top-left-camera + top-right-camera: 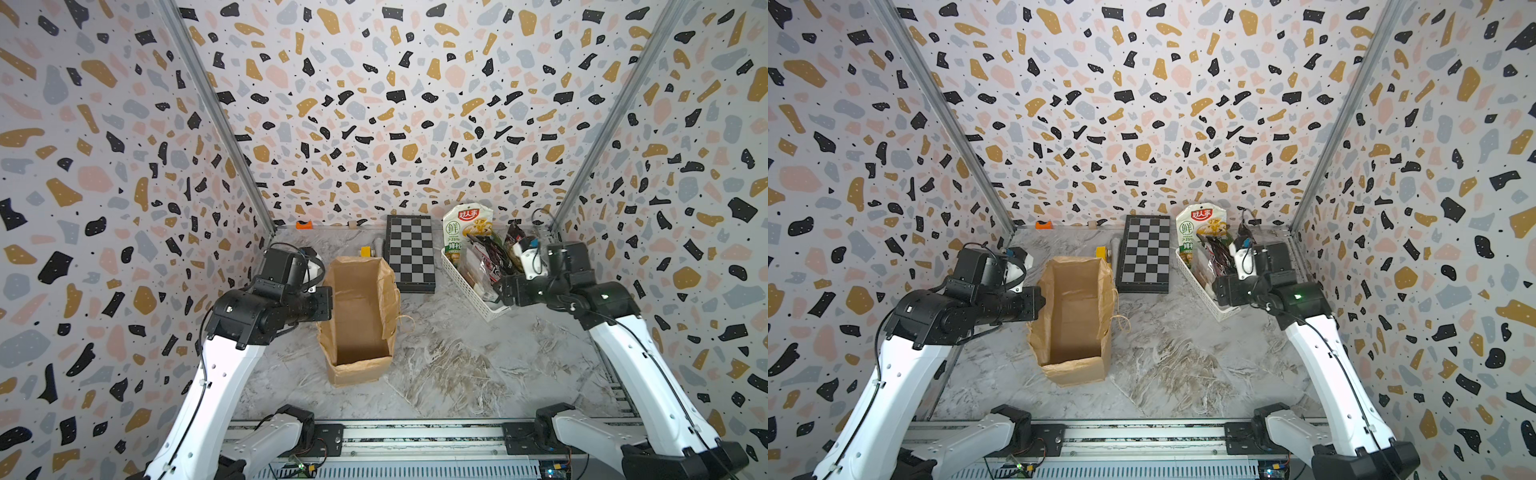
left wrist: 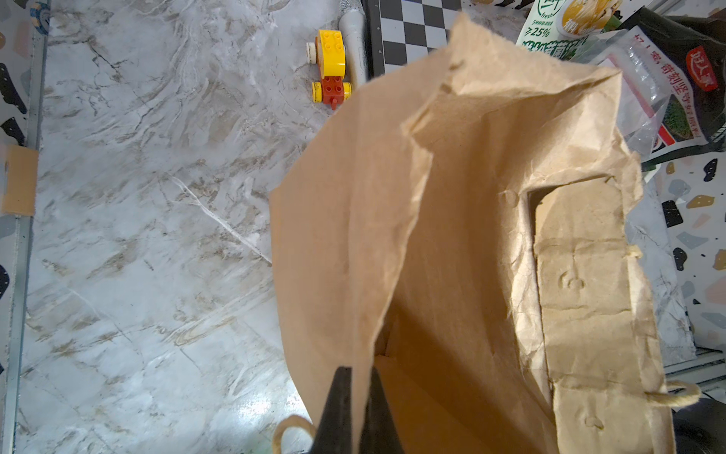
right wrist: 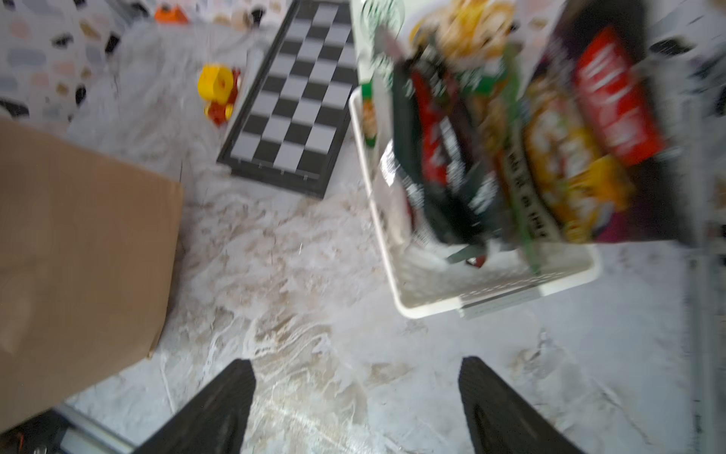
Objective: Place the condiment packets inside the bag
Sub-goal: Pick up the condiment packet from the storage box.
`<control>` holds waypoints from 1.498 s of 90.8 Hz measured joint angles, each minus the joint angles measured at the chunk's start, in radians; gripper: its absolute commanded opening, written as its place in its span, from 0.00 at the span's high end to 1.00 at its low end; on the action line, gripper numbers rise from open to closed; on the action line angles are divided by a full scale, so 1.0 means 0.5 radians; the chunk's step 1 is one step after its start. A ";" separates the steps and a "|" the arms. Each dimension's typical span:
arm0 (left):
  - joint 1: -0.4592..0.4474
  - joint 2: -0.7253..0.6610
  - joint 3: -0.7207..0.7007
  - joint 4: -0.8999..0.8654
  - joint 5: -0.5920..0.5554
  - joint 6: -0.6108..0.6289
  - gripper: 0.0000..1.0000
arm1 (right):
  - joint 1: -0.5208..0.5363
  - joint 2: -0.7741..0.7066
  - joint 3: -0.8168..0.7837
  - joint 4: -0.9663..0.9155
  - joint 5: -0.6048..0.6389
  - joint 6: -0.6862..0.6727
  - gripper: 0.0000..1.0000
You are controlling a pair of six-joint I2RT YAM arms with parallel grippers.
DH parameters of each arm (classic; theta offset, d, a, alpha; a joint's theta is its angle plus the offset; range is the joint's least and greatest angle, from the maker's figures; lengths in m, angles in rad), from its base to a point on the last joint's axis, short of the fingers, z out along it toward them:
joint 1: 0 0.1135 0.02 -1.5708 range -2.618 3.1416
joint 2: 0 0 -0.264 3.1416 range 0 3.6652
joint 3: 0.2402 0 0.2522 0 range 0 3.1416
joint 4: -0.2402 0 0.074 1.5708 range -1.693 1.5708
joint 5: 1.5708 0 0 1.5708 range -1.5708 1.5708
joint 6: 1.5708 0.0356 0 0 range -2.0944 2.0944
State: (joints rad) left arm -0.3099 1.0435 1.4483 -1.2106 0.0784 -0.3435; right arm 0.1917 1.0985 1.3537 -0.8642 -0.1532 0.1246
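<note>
The left fingers [image 2: 338, 408] are clamped tight on the rim of the bag [image 1: 360, 303], on the wall nearest that arm, propping its mouth wide. The bag stands upright on the worktop [image 1: 457, 365] and its floor looks bare. The condiment packets [image 1: 467, 232] stand on end in the white basket [image 1: 478, 301], well apart from the bag. The right fingers [image 3: 220, 405] are spread wide with nothing between them, hovering over the worktop just beside the basket's near end. The step in hand seems to be the reach for a first packet. Next, the right arm must move over the basket, set its fingers astride one packet's top edge and close on that one alone.
</note>
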 measured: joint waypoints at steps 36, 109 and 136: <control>0.000 -0.039 -0.077 0.060 0.089 -0.024 1.00 | -0.419 0.856 0.420 0.091 0.052 -0.199 0.11; 0.000 -0.042 -0.128 0.095 0.108 -0.032 1.00 | -0.516 0.813 -0.156 0.817 0.044 -0.485 1.00; 0.000 -0.007 -0.136 0.180 0.178 -0.101 1.00 | -0.516 0.254 -0.105 0.792 0.047 -0.473 1.00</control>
State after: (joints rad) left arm -0.3099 1.0401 1.3804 -1.1206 0.1673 -0.3943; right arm -0.0662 1.2255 1.3010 -0.4683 -0.1295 -0.1120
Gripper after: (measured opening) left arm 0.052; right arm 0.030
